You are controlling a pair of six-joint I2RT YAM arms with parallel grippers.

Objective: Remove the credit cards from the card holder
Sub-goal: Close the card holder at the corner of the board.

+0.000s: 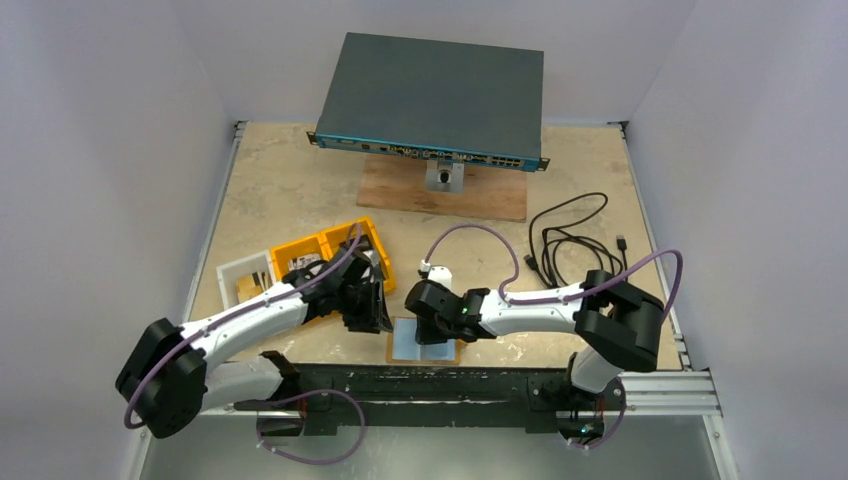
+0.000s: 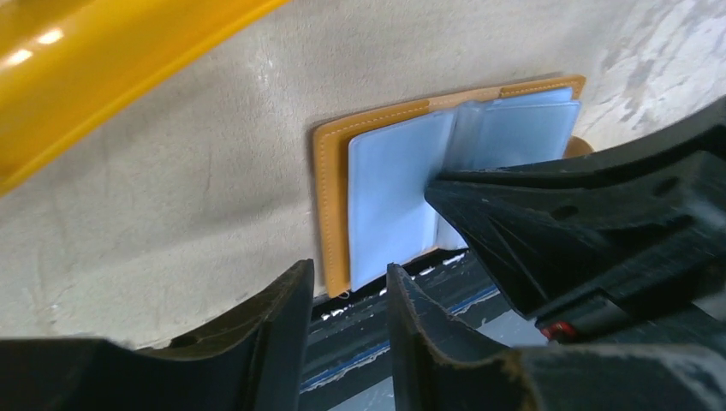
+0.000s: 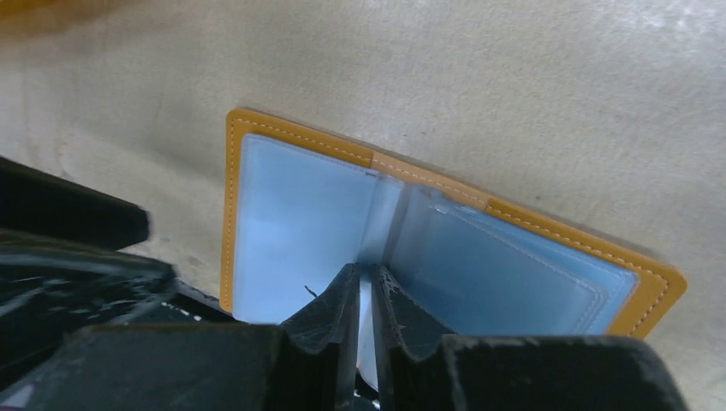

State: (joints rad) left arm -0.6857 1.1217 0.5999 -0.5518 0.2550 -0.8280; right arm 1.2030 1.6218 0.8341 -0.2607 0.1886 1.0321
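Observation:
The tan card holder [image 1: 400, 346] [image 2: 330, 205] [image 3: 291, 128] lies open on the table by the front edge, its pale blue-grey leaves facing up. I cannot tell the credit cards apart from those leaves. My right gripper [image 1: 428, 330] [image 3: 366, 272] comes down on the holder's middle fold, shut on a thin pale leaf that stands up between its fingers; its black fingertip [image 2: 445, 190] also shows in the left wrist view. Just off the holder's near left corner my left gripper [image 1: 372, 318] [image 2: 347, 272] stands open, with nothing between its fingers.
A yellow compartment tray [image 1: 330, 250] [image 2: 86, 68] sits close behind the left gripper, a white bin [image 1: 243, 270] beside it. At the back a grey network switch [image 1: 430, 100] rests on a wooden board [image 1: 440, 195]. Black cable [image 1: 570, 240] coils at the right. The metal front rail [image 1: 450, 385] borders the holder.

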